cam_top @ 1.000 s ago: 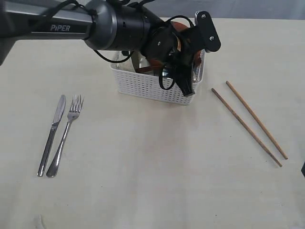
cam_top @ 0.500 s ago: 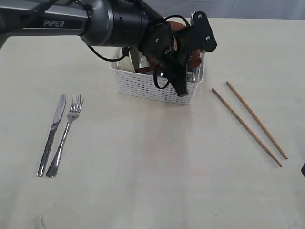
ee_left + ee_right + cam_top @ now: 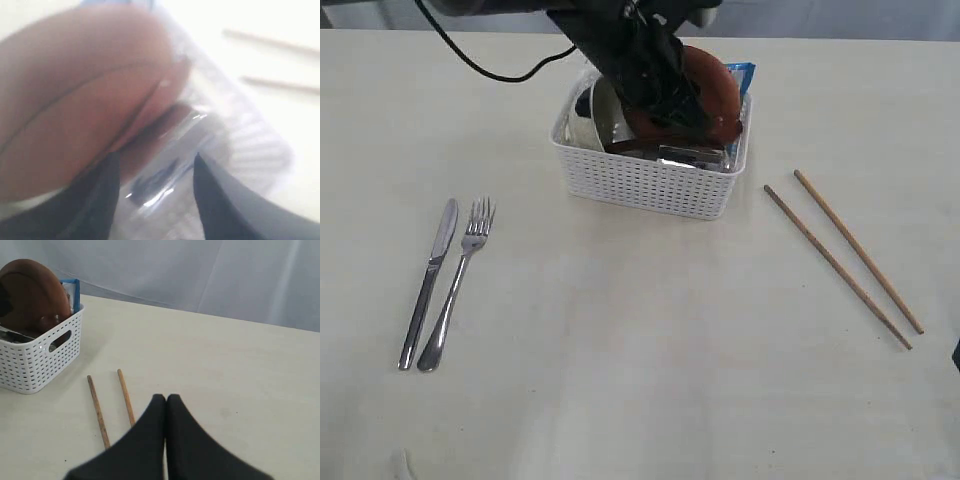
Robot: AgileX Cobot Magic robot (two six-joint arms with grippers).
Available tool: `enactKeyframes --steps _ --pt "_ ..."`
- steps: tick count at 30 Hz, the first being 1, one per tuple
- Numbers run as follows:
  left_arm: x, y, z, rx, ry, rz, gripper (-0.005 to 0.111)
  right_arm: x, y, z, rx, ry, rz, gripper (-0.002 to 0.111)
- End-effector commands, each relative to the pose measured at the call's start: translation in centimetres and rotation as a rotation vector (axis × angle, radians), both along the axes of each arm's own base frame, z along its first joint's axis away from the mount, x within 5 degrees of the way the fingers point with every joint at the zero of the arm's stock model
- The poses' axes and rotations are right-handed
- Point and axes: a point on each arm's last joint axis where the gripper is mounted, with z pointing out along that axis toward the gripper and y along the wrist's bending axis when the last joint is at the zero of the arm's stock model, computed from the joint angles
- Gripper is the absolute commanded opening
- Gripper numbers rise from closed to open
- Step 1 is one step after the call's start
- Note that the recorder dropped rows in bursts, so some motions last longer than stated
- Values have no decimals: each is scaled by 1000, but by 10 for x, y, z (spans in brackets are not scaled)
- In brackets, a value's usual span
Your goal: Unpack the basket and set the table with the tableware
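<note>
— Where was the basket found?
— The white perforated basket [image 3: 650, 185] was seen standing on the tabletop [image 3: 640, 350], toward its far side, with the dark left arm [image 3: 620, 40] reached over it from above

— What was noted inside it?
— A reddish-brown round plate [image 3: 705, 95] was propped on edge and tilted in the right part. A blue snack bag [image 3: 742, 72] was tucked behind it at the far right corner. A pale bowl [image 3: 582, 125] was lodged at the left end, and a shiny wrapped thing [image 3: 690, 155] was laid along the near wall

— And outside the basket?
— A steel knife [image 3: 428, 285] and fork [image 3: 460, 280] were laid side by side, well to the left. Two wooden chopsticks [image 3: 838, 267] were laid nearly parallel, just apart from each other, to the right of the basket

— How were the fingers set?
— The left fingers [image 3: 97, 200] were spread apart close over the plate and the clear wrap. Nothing was seen pinched between them, though that view was badly blurred. The right fingers [image 3: 150, 440] were pressed together with nothing between them, and were held over bare tabletop near the chopsticks
</note>
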Motion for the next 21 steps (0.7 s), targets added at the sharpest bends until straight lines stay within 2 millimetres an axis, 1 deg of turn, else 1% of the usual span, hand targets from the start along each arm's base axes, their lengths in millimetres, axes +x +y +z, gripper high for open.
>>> enactKeyframes --steps 1,2,3,4,5,7,9,13,15,21 --pt "2 3 6 -102 37 -112 46 0 -1 0 -7 -6 -8 -1" --pt "3 3 2 -86 27 -127 49 0 -1 0 -7 -6 -8 -1" --pt "6 3 -4 -67 -2 -140 56 0 -1 0 -7 -6 -8 -1" --pt "10 1 -9 -71 -22 -114 61 0 -1 0 -7 -6 -8 -1" --pt "13 0 -13 -76 -35 -89 61 0 -1 0 -7 -6 -8 -1" --pt "19 -1 -20 -88 -45 -37 59 0 -1 0 -7 -6 -8 -1" --pt "23 -2 -32 -84 -44 -13 57 0 -1 0 -7 -6 -8 -1" --pt "24 -3 -52 -70 -3 -8 57 0 -1 0 -7 -6 -8 -1" --pt "24 -4 -53 -84 14 -4 57 0 -1 0 -7 -6 -8 -1" --pt "15 -10 -53 -124 43 -117 57 0 -1 0 -7 -6 -8 -1"
